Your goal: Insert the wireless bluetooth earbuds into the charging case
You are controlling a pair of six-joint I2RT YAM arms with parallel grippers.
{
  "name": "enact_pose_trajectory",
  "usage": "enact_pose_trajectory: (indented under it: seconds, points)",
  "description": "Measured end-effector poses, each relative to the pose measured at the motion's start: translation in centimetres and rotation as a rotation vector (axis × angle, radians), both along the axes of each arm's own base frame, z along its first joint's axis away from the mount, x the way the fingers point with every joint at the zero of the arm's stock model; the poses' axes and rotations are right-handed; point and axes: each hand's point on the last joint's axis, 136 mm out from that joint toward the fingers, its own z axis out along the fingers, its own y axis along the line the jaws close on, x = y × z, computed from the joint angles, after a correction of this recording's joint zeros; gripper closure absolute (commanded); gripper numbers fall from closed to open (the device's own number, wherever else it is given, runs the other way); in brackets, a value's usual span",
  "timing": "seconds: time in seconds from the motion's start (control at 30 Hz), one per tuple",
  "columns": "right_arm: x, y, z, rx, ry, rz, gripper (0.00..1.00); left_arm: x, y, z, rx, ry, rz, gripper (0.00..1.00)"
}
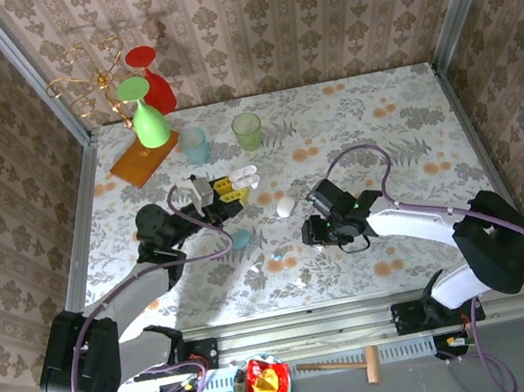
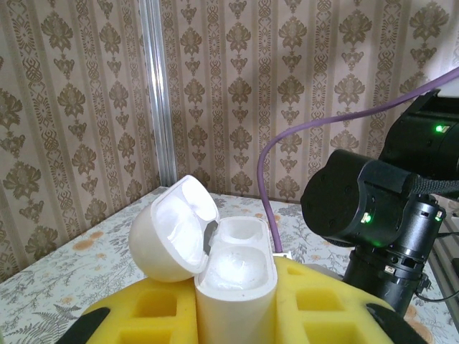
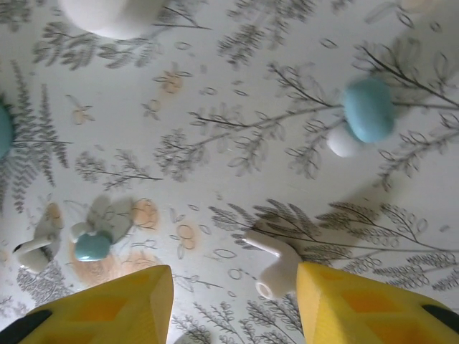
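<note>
No text, label, brand, number or sign can be read in any view. The open white charging case shows plain, unmarked surfaces. Any printing on the red and yellow packet in the bowl at the near edge is too small to make out.

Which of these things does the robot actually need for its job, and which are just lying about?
Job: open case, white earbuds.
Lying about: green cup, blue cup, green goblet, mallet, snack bowl.
</note>
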Motion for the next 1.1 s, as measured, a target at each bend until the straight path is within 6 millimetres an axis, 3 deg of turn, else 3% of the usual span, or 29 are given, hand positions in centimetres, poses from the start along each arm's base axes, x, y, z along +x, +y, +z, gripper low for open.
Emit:
enact_pose_trajectory:
  seconds: [0.43,0.73,1.1]
  points:
    - [-1.1,0.2,-2.5,0.013,0.119,-0.051,0.56,-0.2,0.1,-0.7,0.008,0.018,0.003,1.00]
    - [1.1,0.4,-1.8,0.025,0.087,-0.055,0.60,-0.6,0.4,-0.2,0.005,0.002,0.011,1.00]
    - [3.3,2.1,-0.7,0.031,0.055,0.039,0.57,-0.9,0.8,-0.3,0.017,-0.003,0.032,1.00]
